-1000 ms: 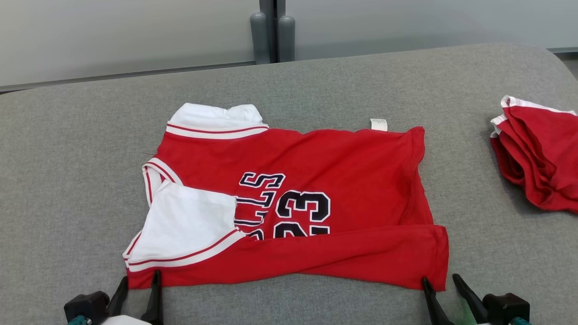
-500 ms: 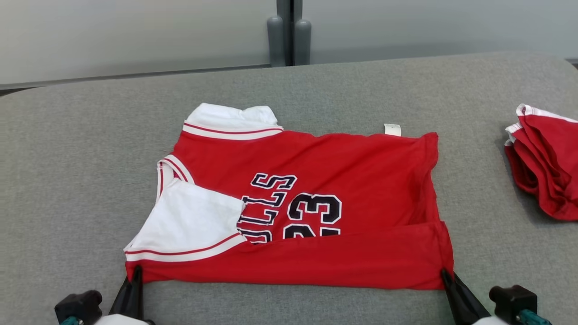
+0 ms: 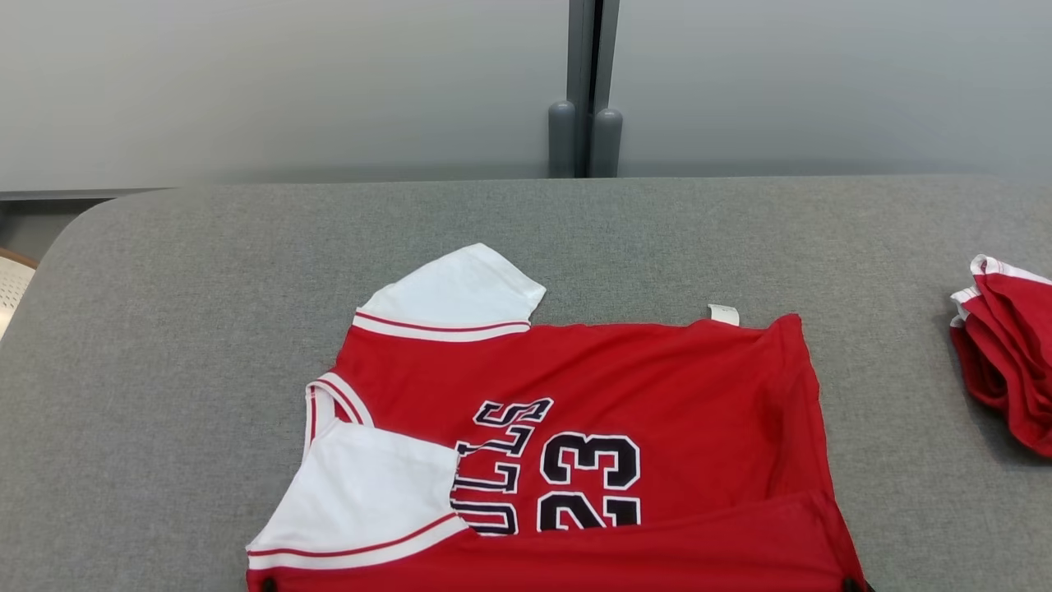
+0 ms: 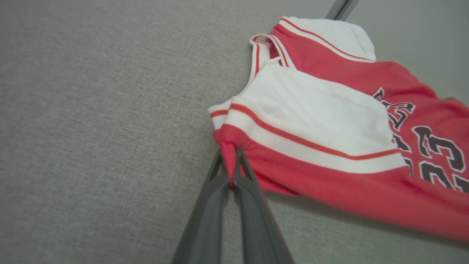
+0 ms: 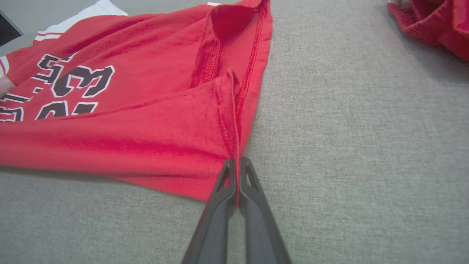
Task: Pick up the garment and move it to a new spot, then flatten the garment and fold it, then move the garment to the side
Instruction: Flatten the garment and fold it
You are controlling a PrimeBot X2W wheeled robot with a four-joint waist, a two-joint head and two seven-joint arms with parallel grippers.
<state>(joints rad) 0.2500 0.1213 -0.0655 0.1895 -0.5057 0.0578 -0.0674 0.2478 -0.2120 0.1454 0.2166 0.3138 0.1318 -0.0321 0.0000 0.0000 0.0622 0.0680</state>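
A red jersey (image 3: 657,386) with white sleeves and a black "23" lies on the grey table, its near edge folded over the print. In the left wrist view my left gripper (image 4: 230,154) is shut on the jersey's (image 4: 329,110) near red corner, just below the white sleeve. Over in the right wrist view my right gripper (image 5: 237,163) is shut on the hem corner of the jersey (image 5: 128,139), which rises slightly off the table. The head view cuts off the jersey's near edge at the bottom of the frame.
A second red garment (image 3: 1007,353) lies bunched at the table's right edge, also seen as a red heap (image 5: 432,22) at the top right of the right wrist view. The grey padded table (image 3: 164,329) stretches wide on the left. Two grey posts (image 3: 585,140) stand behind it.
Both grippers went from open beside the jersey's near corners to shut on them. The far white sleeve has straightened out. The head camera has shifted, so the jersey sits lower in the picture.
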